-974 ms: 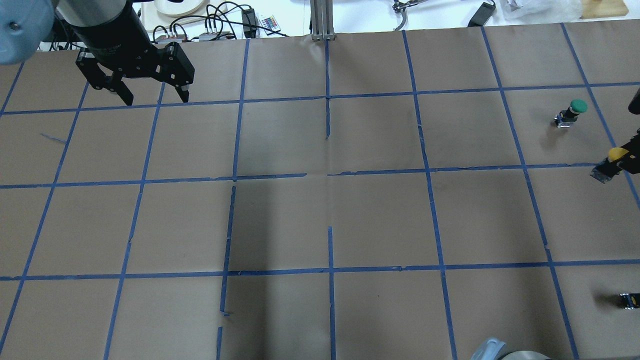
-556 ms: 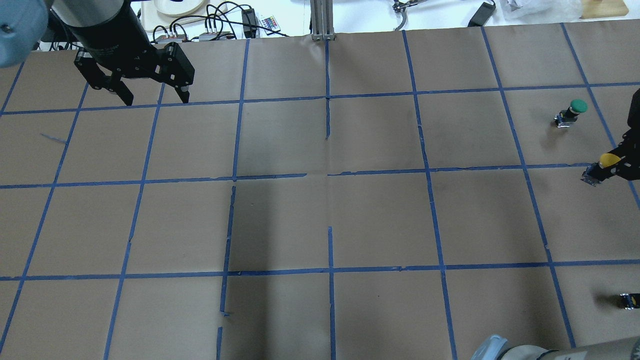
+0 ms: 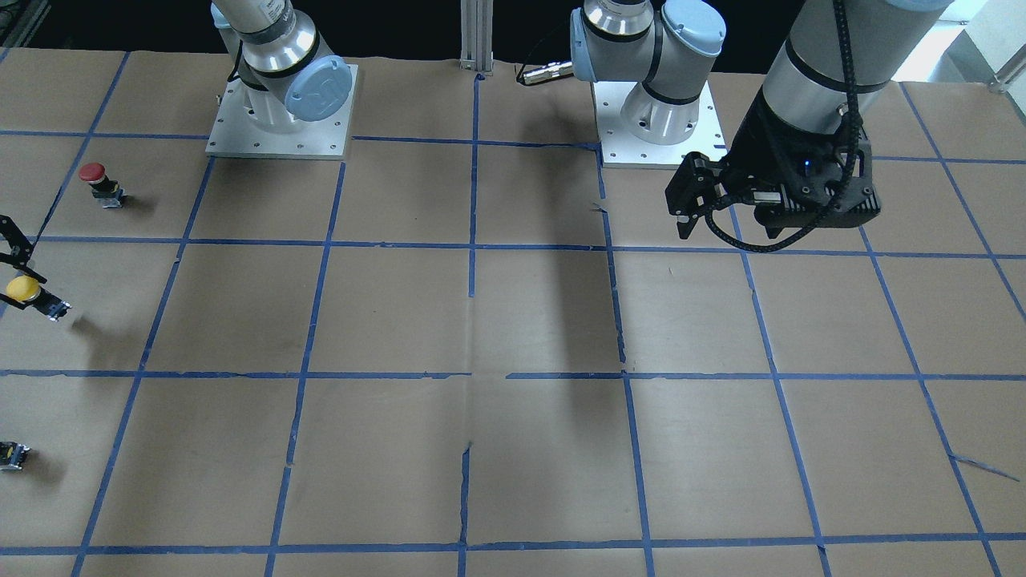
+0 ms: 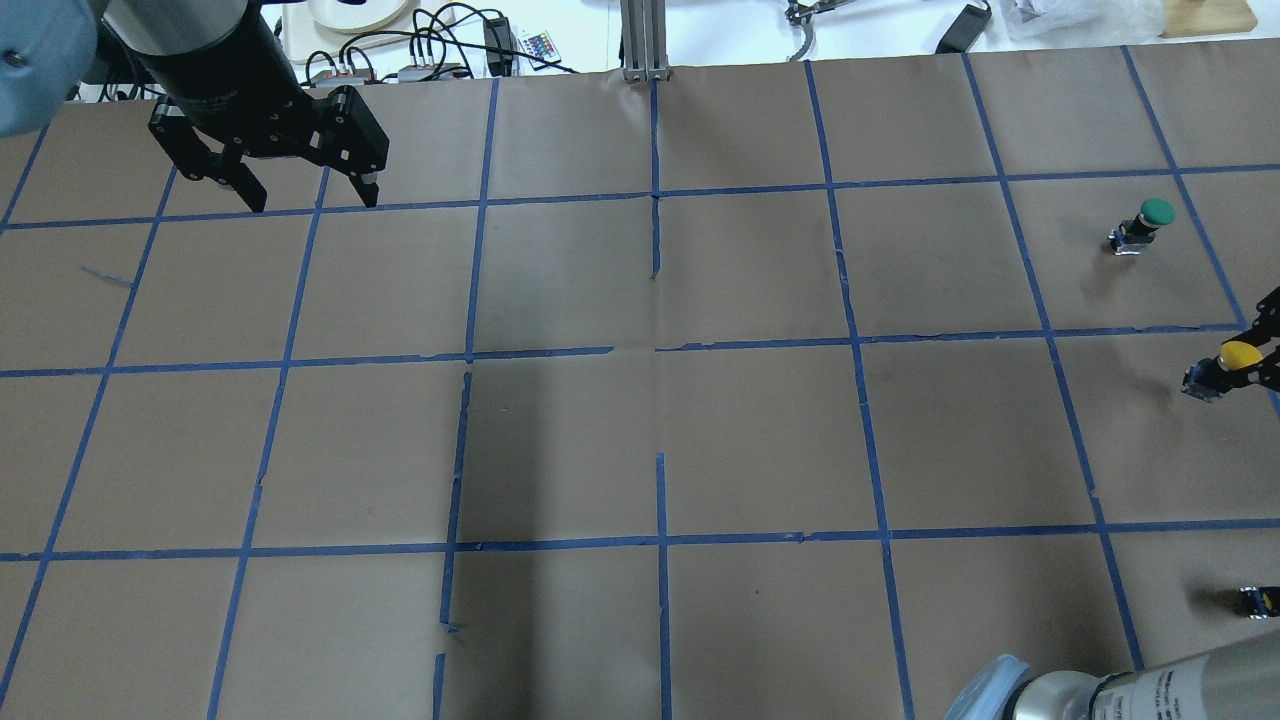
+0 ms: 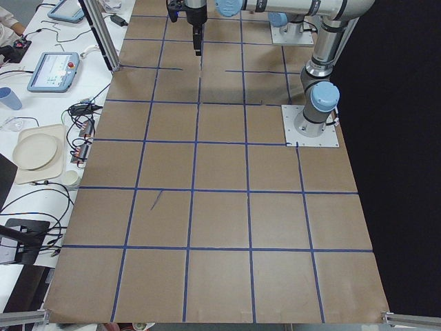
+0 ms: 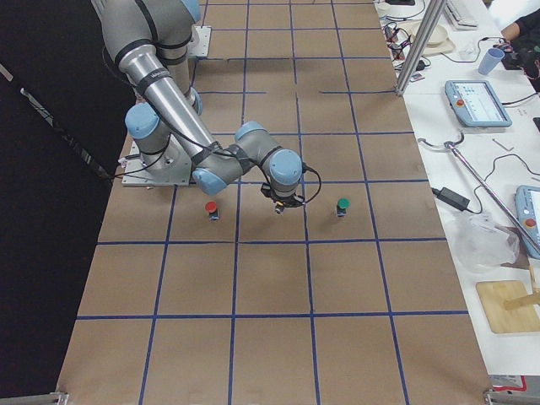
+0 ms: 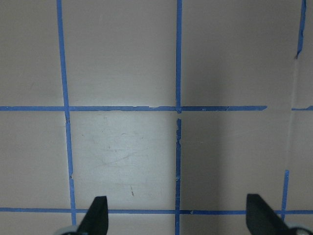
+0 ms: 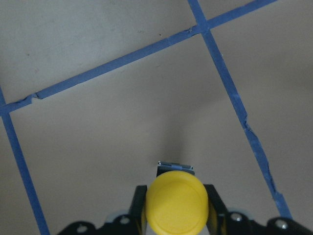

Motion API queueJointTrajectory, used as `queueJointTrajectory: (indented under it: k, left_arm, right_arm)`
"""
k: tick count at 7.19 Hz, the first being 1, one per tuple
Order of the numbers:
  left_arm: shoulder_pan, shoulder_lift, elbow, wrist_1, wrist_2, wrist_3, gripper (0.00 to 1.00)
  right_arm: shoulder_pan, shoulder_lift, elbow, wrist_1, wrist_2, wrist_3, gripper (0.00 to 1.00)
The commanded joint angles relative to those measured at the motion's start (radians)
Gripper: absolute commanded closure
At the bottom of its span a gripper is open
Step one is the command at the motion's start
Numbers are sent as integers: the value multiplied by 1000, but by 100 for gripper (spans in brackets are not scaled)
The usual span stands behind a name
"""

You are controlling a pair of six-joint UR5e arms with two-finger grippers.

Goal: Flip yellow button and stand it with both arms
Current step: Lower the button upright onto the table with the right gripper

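Note:
The yellow button (image 4: pixel 1238 355) has a round yellow cap on a black-and-grey block. My right gripper (image 4: pixel 1258 352) is shut on it at the table's far right edge and holds it above the paper. Its shadow falls to the side. In the right wrist view the cap (image 8: pixel 176 201) faces the camera between the two fingers, with the block pointing down. It also shows in the front view (image 3: pixel 22 290). My left gripper (image 4: pixel 308 198) is open and empty, hovering over the far left of the table. Its fingertips (image 7: pixel 98 215) are spread wide over bare paper.
A green-capped button (image 4: pixel 1150 220) stands beyond the yellow one. A red-capped button (image 3: pixel 96 178) stands near the right arm's base. A tiny dark block (image 4: pixel 1255 600) lies at the near right edge. Blue tape grids the brown paper. Cables and plates lie beyond the far edge.
My right gripper has carried the yellow button a little nearer to the robot along the right edge, and the cap now points more upward. The left gripper has barely moved.

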State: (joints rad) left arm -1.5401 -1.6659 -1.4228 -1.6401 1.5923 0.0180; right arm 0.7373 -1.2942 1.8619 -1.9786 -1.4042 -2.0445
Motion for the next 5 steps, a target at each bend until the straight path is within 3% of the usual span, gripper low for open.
queueJointTrajectory:
  k: [1, 2, 4, 5]
  left_arm:
    - [0, 0, 2, 0, 0, 0, 0]
    - [2, -3, 5, 0, 0, 0, 0]
    - [0, -5, 4, 0, 0, 0, 0]
    - [2, -3, 7, 0, -2, -1, 0]
  right_arm:
    - [-4, 16, 2, -6, 10, -52, 91]
    - [-4, 21, 3, -8, 52, -156, 88]
    - [-4, 35, 2, -8, 54, -167, 85]
    - [-4, 48, 0, -8, 53, -164, 76]
